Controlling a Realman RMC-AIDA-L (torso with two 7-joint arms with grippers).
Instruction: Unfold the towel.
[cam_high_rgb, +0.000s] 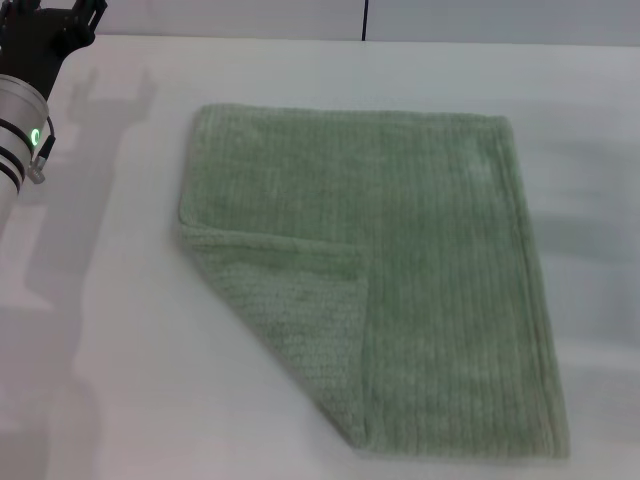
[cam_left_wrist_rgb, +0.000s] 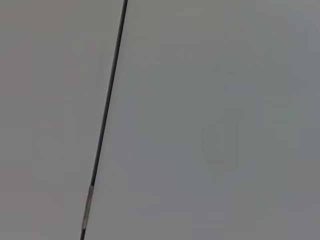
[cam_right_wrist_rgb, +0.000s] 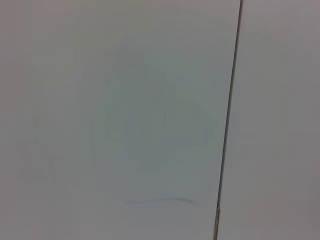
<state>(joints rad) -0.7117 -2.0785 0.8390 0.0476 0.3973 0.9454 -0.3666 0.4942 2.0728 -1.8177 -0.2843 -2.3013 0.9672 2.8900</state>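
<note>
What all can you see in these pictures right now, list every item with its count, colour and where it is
towel: one, pale sage green, flat on the table in the middle, its near-left corner folded over onto itself
table: one, white, under the towel
wall: pale grey panels with a dark vertical seam, behind the table
left arm: one, black and silver with a green light, raised at the far left, clear of the towel; its gripper at the picture's top edge
right arm: not in view

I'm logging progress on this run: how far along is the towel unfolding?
Mostly done: the pale sage-green ribbed terry towel lies nearly flat on the white table. Left: its near-left corner is folded over. Nothing is in hand; the left arm sits at the far-left, off the towel.
</note>
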